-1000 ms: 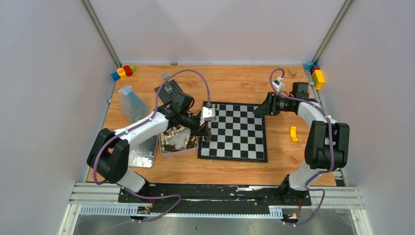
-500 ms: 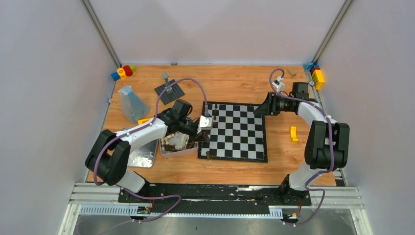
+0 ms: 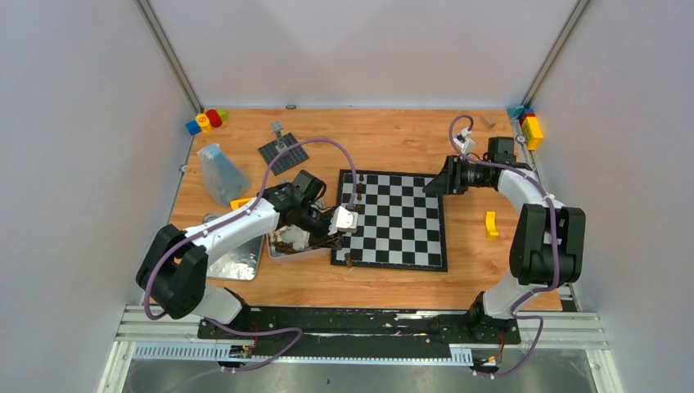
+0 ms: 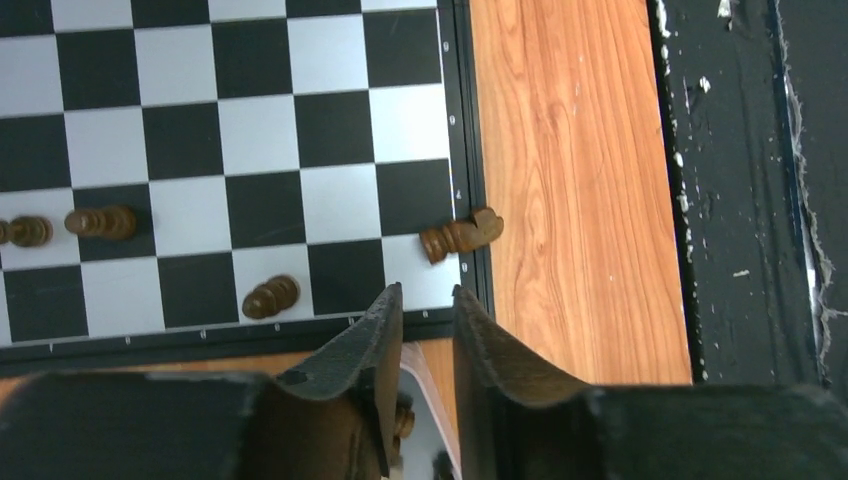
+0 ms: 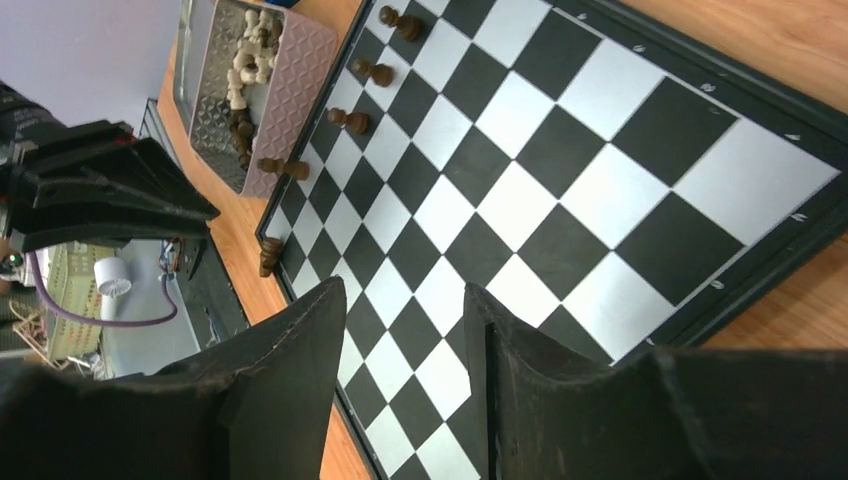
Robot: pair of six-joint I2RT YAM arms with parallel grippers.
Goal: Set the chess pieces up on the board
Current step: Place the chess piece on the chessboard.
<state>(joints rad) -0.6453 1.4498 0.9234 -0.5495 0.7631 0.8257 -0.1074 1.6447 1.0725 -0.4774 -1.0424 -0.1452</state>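
- The left gripper (image 4: 425, 300) hovers where the open metal tin with the pinkish embossed wall (image 3: 299, 254) meets the flat black-and-silver checked chessboard (image 3: 409, 223). Its jaws are a narrow slit apart, with nothing between them.
- The right gripper (image 5: 405, 300) waits at the board's far right corner. Its jaws are parted and empty, and only checks show through the gap.
- A few small dark brown chess pieces (image 5: 350, 120) stand mostly in the second file from the left of the board.
- A dark brown knight (image 4: 460, 235) sits at the near-left corner, straddling the black border rather than square on its check. It is tipped on its side.
- The rest, a heap of cream and brown figurines (image 5: 245, 70), lies jumbled in the tin.
- To my eye the step in hand is the next pick from that heap.
    - Single out one figurine lying clear of its neighbours and come straight down on it.
    - Pinch it high, at the head, so the base hangs free.
    - Carry it low to the next bare check in the file and centre it.
    - Let go only once the base sits flat, because these are tiny and would topple easily.
- That knight looks worth nudging fully onto its square before the row fills up.
- No brand, label or lettering is readable on board, tin or arms.
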